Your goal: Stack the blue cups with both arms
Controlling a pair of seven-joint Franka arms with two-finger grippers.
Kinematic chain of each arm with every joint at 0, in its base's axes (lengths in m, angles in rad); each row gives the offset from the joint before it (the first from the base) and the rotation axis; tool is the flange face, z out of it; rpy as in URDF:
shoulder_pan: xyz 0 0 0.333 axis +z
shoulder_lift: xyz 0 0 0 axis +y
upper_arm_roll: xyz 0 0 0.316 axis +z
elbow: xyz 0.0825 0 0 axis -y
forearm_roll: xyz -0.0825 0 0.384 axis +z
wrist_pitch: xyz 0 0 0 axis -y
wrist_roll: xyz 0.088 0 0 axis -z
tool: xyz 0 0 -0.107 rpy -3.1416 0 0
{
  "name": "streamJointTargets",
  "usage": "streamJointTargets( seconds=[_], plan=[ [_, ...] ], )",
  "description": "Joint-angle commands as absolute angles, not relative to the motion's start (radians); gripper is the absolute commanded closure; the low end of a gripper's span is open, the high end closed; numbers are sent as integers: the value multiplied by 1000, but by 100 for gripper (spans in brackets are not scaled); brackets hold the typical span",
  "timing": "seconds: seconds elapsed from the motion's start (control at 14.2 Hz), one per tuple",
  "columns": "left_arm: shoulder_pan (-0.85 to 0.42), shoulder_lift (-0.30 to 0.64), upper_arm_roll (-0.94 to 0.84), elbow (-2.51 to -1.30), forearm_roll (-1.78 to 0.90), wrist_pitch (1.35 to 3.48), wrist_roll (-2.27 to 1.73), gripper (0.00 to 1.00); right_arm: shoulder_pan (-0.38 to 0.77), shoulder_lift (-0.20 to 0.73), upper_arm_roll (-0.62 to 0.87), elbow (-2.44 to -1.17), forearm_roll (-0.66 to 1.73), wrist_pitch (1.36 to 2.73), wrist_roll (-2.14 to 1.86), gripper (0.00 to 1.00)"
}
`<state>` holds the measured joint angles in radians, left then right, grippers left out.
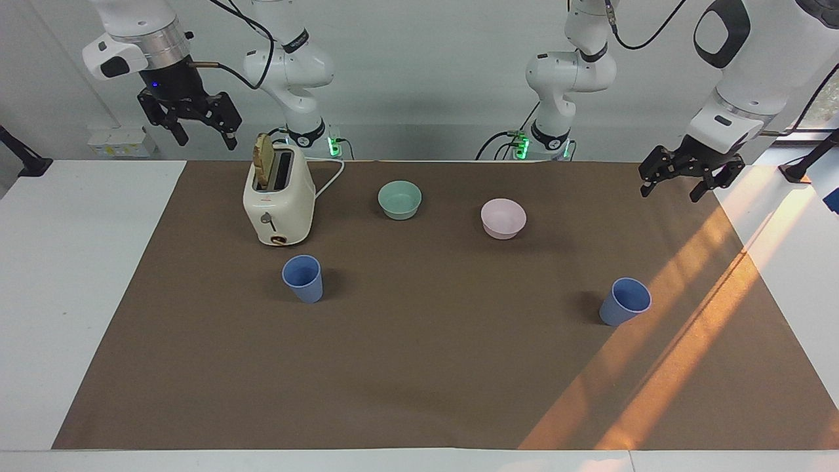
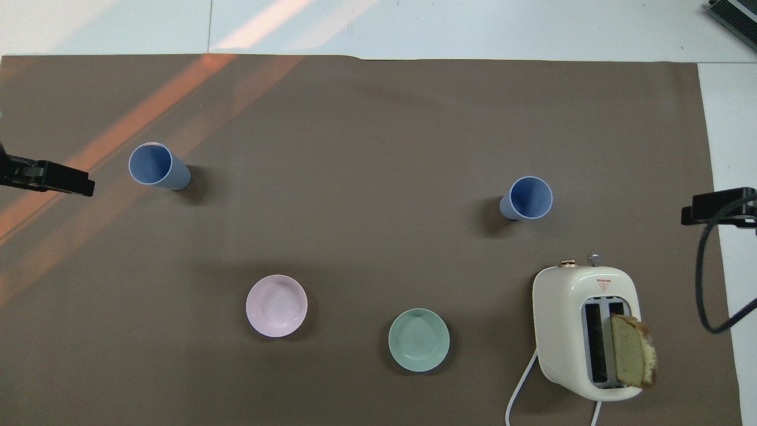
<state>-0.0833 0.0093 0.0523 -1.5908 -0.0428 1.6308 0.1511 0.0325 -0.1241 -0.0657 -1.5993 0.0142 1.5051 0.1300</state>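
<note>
Blue cups (image 1: 303, 278) (image 1: 625, 301) are seen upright, well apart, unstacked; nothing is done yet. Left gripper (image 1: 678, 185) and right gripper (image 1: 200, 134) are raised, spread wide and empty

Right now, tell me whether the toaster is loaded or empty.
Loaded: a bread slice stands up out of one slot of the toaster; the other slot shows nothing sticking out.

Left hand (image 1: 689, 180), right hand (image 1: 196, 128) raised, open
</note>
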Motion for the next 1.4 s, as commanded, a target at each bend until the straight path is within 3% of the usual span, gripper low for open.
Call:
streamJointTargets(
  seconds=[0.0, 1.33],
  plan=[
    [-87, -14, 48, -1612, -48, 1629, 150, 0, 25, -138, -63, -1617, 20, 1513, 137, 0],
    [-72, 29, 51, -1523, -15, 1546, 160, 0, 25, -138, -61, -1617, 20, 1513, 137, 0]
  ],
)
